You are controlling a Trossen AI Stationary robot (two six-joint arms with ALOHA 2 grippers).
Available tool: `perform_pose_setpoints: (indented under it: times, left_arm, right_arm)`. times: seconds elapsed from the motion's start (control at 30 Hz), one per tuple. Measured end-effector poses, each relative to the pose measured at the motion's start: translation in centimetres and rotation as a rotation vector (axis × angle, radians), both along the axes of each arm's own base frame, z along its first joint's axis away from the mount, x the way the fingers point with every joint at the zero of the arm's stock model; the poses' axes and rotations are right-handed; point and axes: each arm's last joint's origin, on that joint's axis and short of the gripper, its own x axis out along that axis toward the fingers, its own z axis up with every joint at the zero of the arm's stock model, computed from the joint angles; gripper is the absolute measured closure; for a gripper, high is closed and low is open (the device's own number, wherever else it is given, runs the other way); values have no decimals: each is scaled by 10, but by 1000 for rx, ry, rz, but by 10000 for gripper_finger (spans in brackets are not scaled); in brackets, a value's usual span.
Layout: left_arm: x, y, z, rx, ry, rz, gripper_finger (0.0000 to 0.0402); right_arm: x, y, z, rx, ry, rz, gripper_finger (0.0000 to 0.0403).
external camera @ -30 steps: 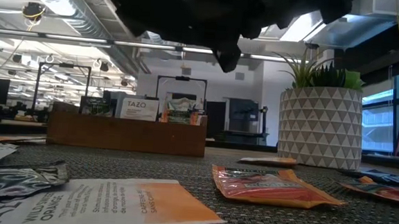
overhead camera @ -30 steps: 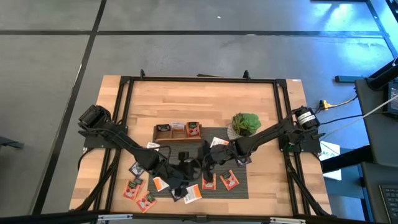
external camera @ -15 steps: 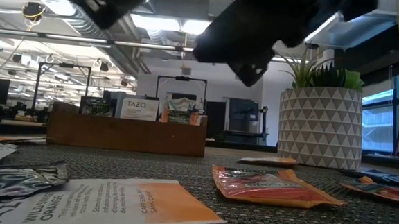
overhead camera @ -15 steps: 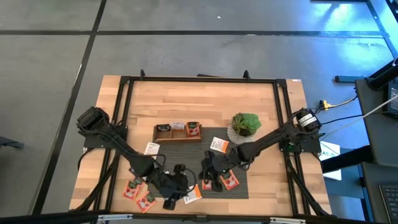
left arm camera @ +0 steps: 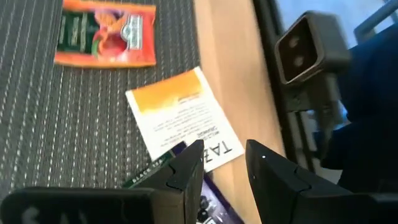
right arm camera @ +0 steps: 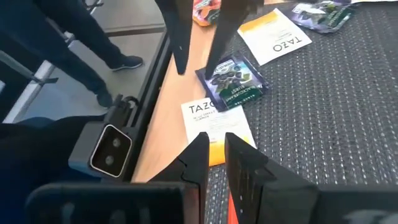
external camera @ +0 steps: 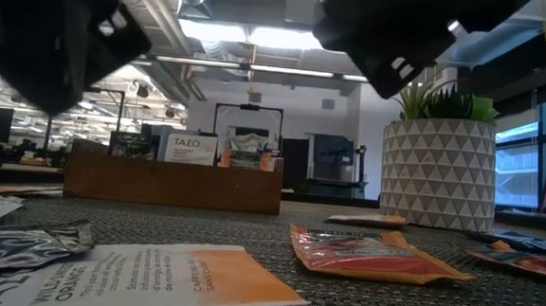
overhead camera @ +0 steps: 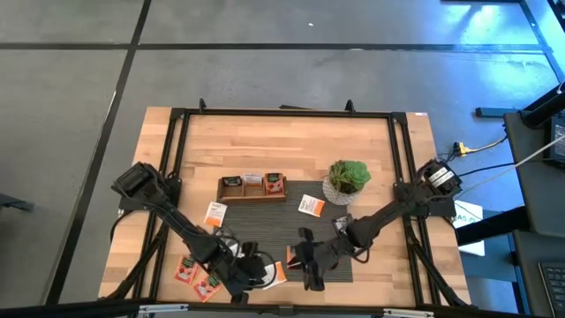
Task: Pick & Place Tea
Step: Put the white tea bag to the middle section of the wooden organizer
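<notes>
Several tea sachets lie flat on the grey mat [overhead camera: 265, 221] and the wood around it: orange-red ones [overhead camera: 196, 276], white-and-orange ones [overhead camera: 214, 211] and dark ones [right arm camera: 233, 81]. My left gripper [left arm camera: 225, 149] is open near the table's near edge, above a white-and-orange sachet [left arm camera: 180, 115] and a dark one [left arm camera: 160, 171]. My right gripper [right arm camera: 216, 140] hovers close by, with only a narrow gap between its fingers. It is above an orange-red sachet [right arm camera: 214, 121] on the mat. Nothing shows between either pair of fingers. In the high view the grippers [overhead camera: 252, 274] [overhead camera: 305, 265] stand side by side.
A long wooden tray [overhead camera: 252, 186] with upright sachets stands behind the mat, and a potted plant [overhead camera: 349, 177] is at its right. A small camera box [right arm camera: 109, 149] sits at the table's near edge. A person's legs [right arm camera: 118, 59] show beyond that edge. A black frame [overhead camera: 177, 124] rims the table.
Both grippers have moved toward the table's near edge, and the left one has also come down and tipped. Neither gap between fingertips has changed. The sachets lie where they were.
</notes>
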Motion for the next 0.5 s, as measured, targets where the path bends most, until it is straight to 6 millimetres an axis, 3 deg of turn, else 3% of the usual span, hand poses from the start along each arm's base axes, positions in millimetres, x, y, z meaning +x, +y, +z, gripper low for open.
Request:
perform_pose_setpoints:
  times: [0.23, 0.5]
  left_arm:
    - [4, -4, -12, -50, 31, -30, 286]
    - [10, -5, -38, -61, 88, -36, 286]
  right_arm:
    - [-2, 7, -7, 48, 18, -57, 333]
    - [6, 3, -32, 121, 101, -159, 256]
